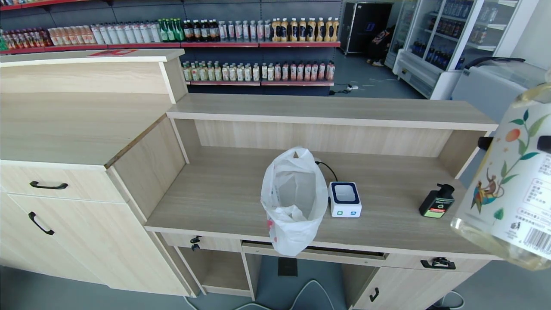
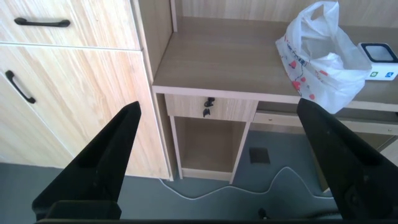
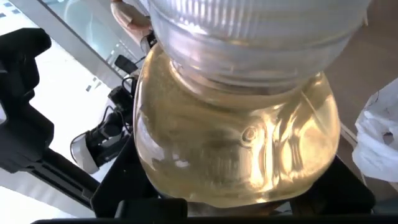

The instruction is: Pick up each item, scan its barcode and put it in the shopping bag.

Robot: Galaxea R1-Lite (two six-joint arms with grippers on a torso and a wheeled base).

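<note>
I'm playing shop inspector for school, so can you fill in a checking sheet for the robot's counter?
Surface: wooden counter, level.
Job's things: shopping bag stands open at the front edge; scanner beside it on the robot's right; bottle of yellowish drink held up in the air; black pump bottle on the counter, likely another item.
Clutter: nothing seen.
Grippers: left gripper open and empty, low before the counter; right gripper shut on the bottle.
Cables: black cable behind the scanner; white cable on the floor.
Surroundings: drink shelves, glass-door fridges.
</note>
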